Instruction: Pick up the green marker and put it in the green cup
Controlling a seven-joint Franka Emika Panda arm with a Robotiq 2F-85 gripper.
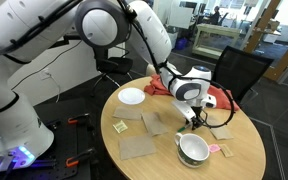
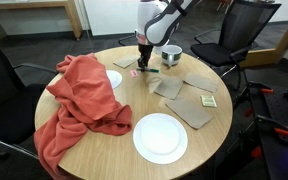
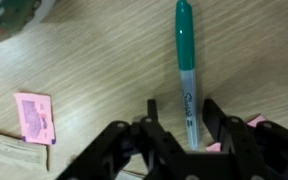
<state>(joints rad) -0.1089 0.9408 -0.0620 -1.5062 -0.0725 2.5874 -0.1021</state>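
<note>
Green marker (image 3: 185, 70) lies flat on the wooden table (image 3: 94, 60). Its green cap end points away from the wrist camera, and its pale barrel runs in between the fingers (image 3: 150, 120). Gripper (image 3: 181, 110) is low over the table, jaws spread, straddling the marker. No contact is visible on either side, and nothing is held. Green cup (image 1: 193, 151) stands upright near the table edge, close to the gripper and apart from the marker. Pink packet (image 3: 34, 118) lies flat, off to one side of the marker. White plate (image 2: 160, 138) and red cloth (image 2: 79, 100) are well apart from it.
</note>
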